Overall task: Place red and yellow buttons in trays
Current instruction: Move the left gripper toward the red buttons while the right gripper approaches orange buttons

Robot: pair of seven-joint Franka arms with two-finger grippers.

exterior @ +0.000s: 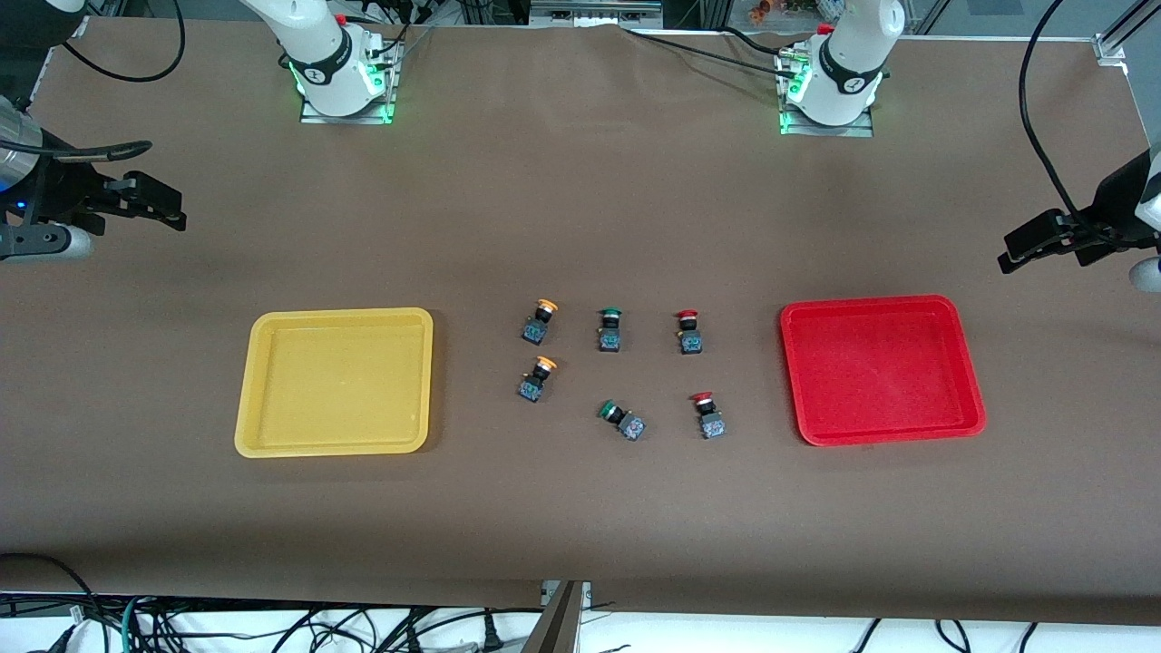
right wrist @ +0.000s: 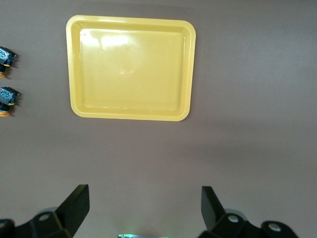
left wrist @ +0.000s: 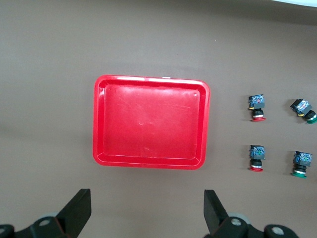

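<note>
The yellow tray lies toward the right arm's end of the table and the red tray toward the left arm's end; both are empty. Between them stand two yellow buttons and two red buttons. My right gripper is open and empty, high over the table's end past the yellow tray. My left gripper is open and empty, high over the table's end past the red tray. The red buttons show in the left wrist view, the yellow buttons in the right wrist view.
Two green-capped buttons stand between the yellow and red ones; they also show in the left wrist view. Brown cloth covers the table. Cables hang at the table's front edge and near both arm bases.
</note>
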